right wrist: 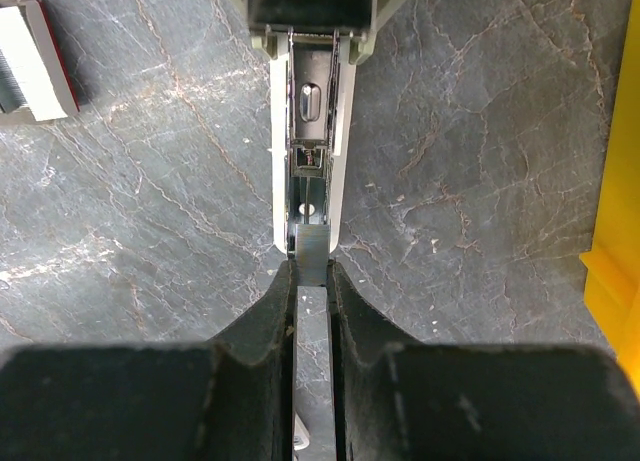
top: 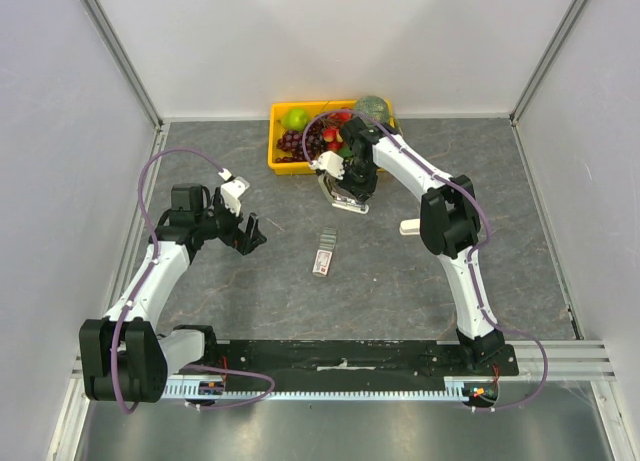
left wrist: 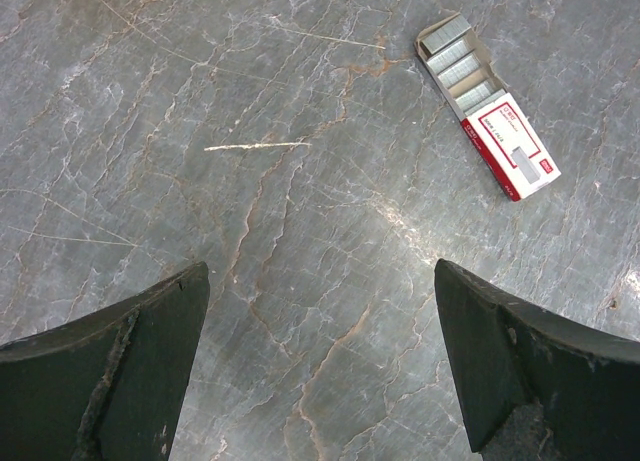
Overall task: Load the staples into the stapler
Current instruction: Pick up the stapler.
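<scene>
Right end effector (right wrist: 311,279), clenched on a thin silvery strip (right wrist: 312,251), meets the channel of the open white stapler (right wrist: 310,131). Left end effector (left wrist: 320,281) hangs released over the grey bench (left wrist: 200,131). Mid-bench lies the red-and-white staple box (left wrist: 487,104), open with silvery rows showing. Its print is too small to read.

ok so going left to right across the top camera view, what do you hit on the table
left gripper → box of staples → small white object → right arm. Left out: the stapler and the yellow fruit basket, since both overlap the box's span.
</scene>
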`<action>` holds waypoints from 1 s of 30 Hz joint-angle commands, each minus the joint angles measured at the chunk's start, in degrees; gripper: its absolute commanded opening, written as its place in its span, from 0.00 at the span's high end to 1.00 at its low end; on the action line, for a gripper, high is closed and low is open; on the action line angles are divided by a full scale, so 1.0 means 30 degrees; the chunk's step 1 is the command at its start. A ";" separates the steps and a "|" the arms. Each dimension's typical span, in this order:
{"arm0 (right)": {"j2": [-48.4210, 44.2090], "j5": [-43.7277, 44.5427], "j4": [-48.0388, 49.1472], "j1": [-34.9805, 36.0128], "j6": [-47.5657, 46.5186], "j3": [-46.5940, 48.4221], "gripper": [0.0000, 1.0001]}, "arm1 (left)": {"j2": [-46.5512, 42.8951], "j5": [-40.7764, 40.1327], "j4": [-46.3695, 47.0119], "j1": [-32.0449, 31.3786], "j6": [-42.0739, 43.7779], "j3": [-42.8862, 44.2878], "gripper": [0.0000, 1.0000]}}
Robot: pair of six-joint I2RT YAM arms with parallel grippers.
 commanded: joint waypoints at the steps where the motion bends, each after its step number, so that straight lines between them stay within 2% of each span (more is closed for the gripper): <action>1: -0.0274 0.0513 -0.0097 -0.0071 0.0051 0.0540 0.83 | 0.0126 0.0669 0.0128 0.0096 0.0045 0.0252 0.00; 30: 0.0166 -0.0074 -0.1211 0.0075 -0.0798 0.0422 0.83 | 0.0155 0.0698 0.0157 0.0096 -0.0043 0.0311 0.00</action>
